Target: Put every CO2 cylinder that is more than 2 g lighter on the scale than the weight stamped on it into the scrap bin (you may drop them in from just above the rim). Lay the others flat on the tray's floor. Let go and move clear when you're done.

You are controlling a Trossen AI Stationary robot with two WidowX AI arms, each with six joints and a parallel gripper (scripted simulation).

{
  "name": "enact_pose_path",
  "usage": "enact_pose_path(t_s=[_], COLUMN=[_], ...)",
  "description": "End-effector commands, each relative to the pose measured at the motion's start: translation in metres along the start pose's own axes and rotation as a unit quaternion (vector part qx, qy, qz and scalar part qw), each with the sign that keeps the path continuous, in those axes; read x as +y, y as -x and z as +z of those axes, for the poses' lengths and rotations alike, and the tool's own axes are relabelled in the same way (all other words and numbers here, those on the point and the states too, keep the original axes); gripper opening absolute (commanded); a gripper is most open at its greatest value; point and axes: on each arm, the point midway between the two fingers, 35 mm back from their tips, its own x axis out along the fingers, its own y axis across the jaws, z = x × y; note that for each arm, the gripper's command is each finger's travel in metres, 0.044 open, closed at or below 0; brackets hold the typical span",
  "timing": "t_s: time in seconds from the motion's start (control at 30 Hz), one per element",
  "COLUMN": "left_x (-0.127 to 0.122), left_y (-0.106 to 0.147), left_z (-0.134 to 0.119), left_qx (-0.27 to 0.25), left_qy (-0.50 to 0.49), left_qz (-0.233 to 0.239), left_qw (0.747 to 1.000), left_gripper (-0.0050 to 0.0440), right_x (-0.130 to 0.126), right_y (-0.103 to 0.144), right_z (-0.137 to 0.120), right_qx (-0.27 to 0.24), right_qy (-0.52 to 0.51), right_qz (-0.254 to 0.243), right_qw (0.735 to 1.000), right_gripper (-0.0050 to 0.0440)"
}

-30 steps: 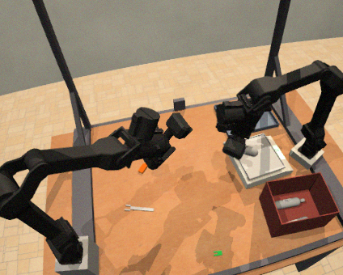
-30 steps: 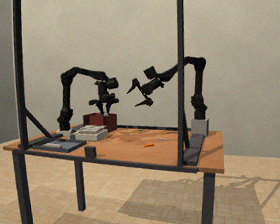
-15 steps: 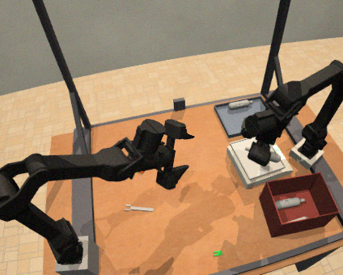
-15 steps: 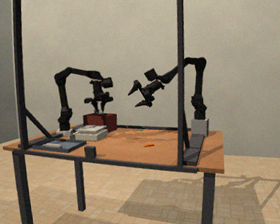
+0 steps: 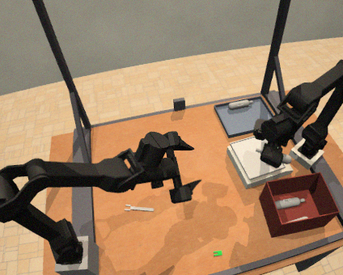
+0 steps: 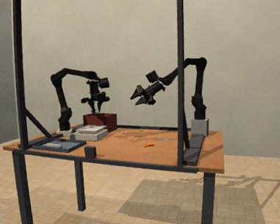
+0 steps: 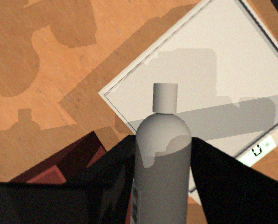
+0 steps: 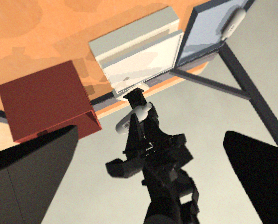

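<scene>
Cylinder (image 5: 286,158) (image 6: 98,110) (image 7: 162,130) (image 8: 123,126) in the left hand (image 5: 272,155) (image 6: 98,111) (image 7: 162,143) (image 8: 138,112): it is held up, right of the middle in the top view. That hand is partly shut, with one black finger pressed on each side of the round body. This grip likely stops it from rolling, and leaves the cap end sticking out free. It is above the scale (image 5: 243,155) (image 6: 92,136) (image 7: 185,75) (image 8: 145,60), not down on it. Part of the scale's little screen (image 7: 257,150) shows at the right of the left wrist view, but I cannot read a whole weight.

The red bin (image 5: 295,227) (image 6: 110,122) (image 7: 60,160) (image 8: 45,100) is just beside the scale, at the lower right of the top view. A second cylinder (image 5: 288,202) lies in it, so that one was likely judged too light. The blue tray (image 5: 251,119) (image 6: 69,145) (image 8: 200,37) is at the upper right, with a third cylinder (image 5: 239,104) (image 6: 53,145) (image 8: 233,24) flat inside, likely a good one. Where the held one should go depends on its weight and its stamp.

The right hand (image 5: 196,164) (image 6: 133,101) (image 8: 151,135) is wide open and has nothing. It hangs over the middle of the bench (image 5: 113,141) (image 6: 116,151) (image 7: 75,100) (image 8: 30,25), probably kept out of the way.
</scene>
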Motion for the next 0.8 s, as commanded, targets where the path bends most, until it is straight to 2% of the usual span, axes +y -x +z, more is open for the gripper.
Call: enact_pose_path(t_s=[0.0,0.13,0.33,0.43,0.77], left_x=[-0.002,0.003,0.007,0.007,0.002], left_y=[0.007,-0.003,-0.011,0.004,0.012], left_z=[-0.002,-0.005,-0.009,-0.002,0.003], left_qx=[-0.01,-0.002,-0.001,-0.015,-0.011], left_qy=[-0.005,-0.003,-0.002,-0.008,-0.005], left_qz=[0.011,0.0,-0.001,0.022,0.018], left_qw=[1.0,1.0,1.0,1.0,1.0], left_gripper=[-0.005,-0.005,-0.005,-0.005,-0.005], right_x=[0.006,0.017,0.028,0.03,0.029], right_y=[0.006,0.007,0.008,0.008,0.008], right_z=[-0.009,-0.011,-0.013,-0.014,-0.014], right_qx=[0.02,0.025,0.029,0.029,0.029], right_qy=[0.064,0.162,0.247,0.261,0.264], right_qz=[-0.001,0.012,0.026,0.029,0.028], right_qw=[0.998,0.986,0.968,0.965,0.964], right_gripper=[0.044,0.044,0.044,0.044,0.044])
